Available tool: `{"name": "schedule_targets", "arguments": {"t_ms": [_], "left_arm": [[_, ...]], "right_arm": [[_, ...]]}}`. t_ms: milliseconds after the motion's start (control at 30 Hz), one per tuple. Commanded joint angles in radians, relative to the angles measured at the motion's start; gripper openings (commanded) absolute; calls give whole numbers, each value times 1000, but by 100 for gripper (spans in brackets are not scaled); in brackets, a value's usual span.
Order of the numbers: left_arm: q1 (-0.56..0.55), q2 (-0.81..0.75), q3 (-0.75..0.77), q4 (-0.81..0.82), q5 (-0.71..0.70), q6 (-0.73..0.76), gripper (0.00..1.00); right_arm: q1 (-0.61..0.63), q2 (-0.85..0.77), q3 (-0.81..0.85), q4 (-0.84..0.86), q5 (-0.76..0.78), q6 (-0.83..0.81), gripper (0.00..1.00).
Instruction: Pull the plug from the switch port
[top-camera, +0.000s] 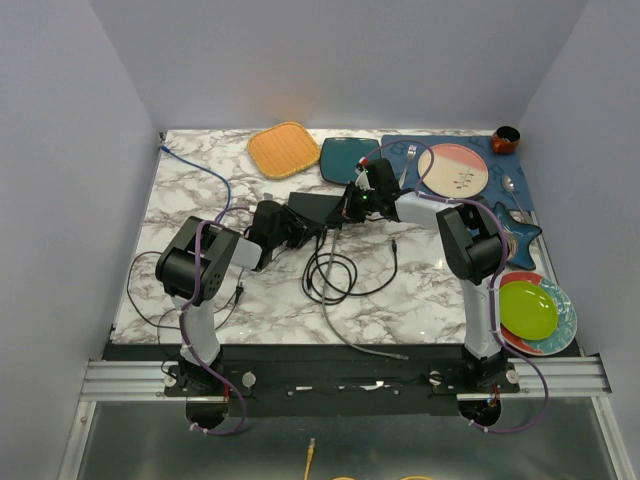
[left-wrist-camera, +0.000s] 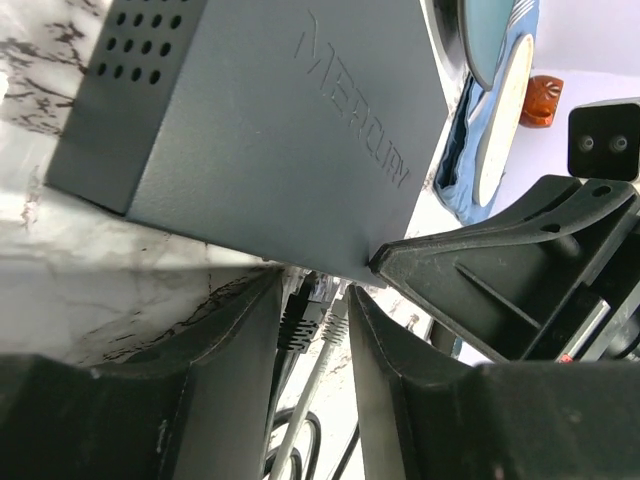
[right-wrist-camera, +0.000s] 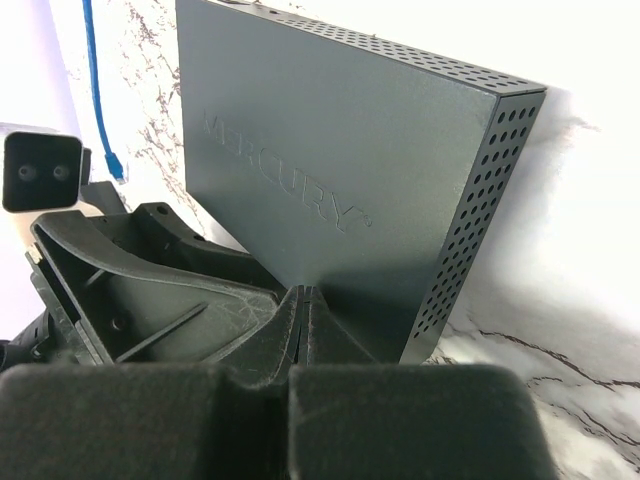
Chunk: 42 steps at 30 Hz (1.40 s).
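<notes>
Far left: one blue cable (right-wrist-camera: 95, 80) on worktop (top-camera: 420, 290). Left end effector (left-wrist-camera: 310, 292): jaws either side of plug (left-wrist-camera: 298, 318) at switch (top-camera: 315, 207) edge, grip unclear. Switch mid-worktop, between both end effectors. Right end effector (right-wrist-camera: 303, 300): closed, tips touching switch. Back right: one brown cup (top-camera: 505, 140), contents unseen. Right edge: three stacked plates (top-camera: 528, 310), green topmost.

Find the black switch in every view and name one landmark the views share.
Top external: the switch lies mid-table, just below and left of the teal plate.
Left wrist: the switch fills the upper middle, tilted.
Right wrist: the switch fills the centre, perforated side at right.
Shared landmark: the marble tabletop under it, in all three views.
</notes>
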<state>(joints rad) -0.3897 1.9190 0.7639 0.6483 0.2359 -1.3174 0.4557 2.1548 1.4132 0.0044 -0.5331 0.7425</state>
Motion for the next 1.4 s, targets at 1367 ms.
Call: {"name": "schedule_targets", "arguments": {"t_ms": [1367], "left_arm": [[-38, 61, 86, -246, -107, -95, 42]], "right_arm": [[-8, 39, -13, -67, 27, -22, 1]]}}
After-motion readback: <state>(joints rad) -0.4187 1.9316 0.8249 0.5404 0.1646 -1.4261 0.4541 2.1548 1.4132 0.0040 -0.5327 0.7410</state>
